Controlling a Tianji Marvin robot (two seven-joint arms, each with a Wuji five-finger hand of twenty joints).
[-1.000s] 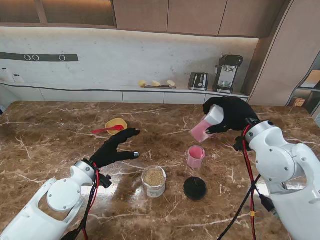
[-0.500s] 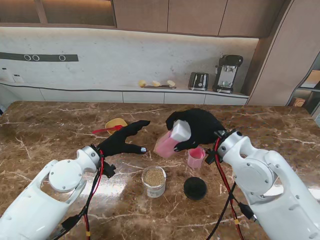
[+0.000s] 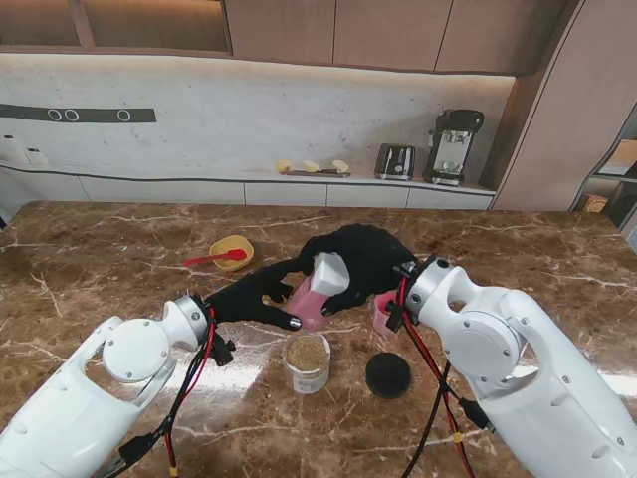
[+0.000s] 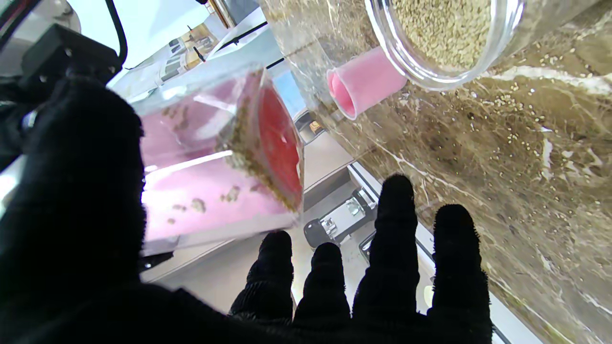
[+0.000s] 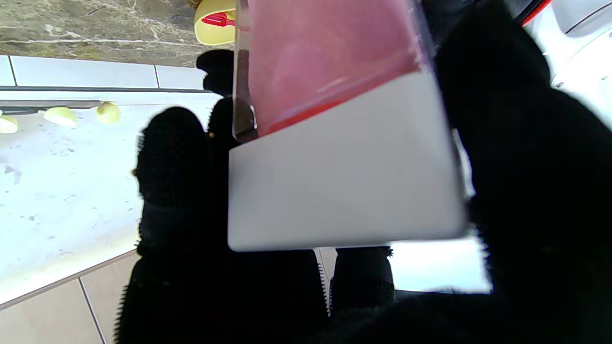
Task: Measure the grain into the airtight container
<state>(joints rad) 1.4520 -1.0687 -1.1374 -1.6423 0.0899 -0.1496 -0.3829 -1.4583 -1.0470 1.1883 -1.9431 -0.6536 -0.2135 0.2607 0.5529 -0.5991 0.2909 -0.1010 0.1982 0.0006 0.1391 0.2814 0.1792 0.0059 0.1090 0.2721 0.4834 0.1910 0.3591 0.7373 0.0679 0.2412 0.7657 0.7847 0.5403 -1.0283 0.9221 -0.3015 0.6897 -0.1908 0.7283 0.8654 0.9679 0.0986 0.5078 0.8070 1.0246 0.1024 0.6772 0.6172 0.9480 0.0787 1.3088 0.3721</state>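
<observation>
While right hand (image 3: pixel 363 261) stays clamped on pink scoop box (image 3: pixel 317 287) by its white end, you carry it tilted, just beyond glass jar (image 3: pixel 307 361) at table centre. Judge box light, rigid, smooth-walled, so slippery; grip white end firmly. Left hand (image 3: pixel 255 297) spread apart, empty, beside box's closed bottom. Touching or not: cannot tell. Grain level inside box hard to judge.

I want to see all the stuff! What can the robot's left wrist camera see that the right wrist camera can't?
Only the left wrist view shows the glass jar of grain, the pink cup and loose grains scattered on the table. Only the right wrist view shows the yellow bowl with its red spoon, and the box's white end. Both show the pink box that the right hand holds.
</observation>
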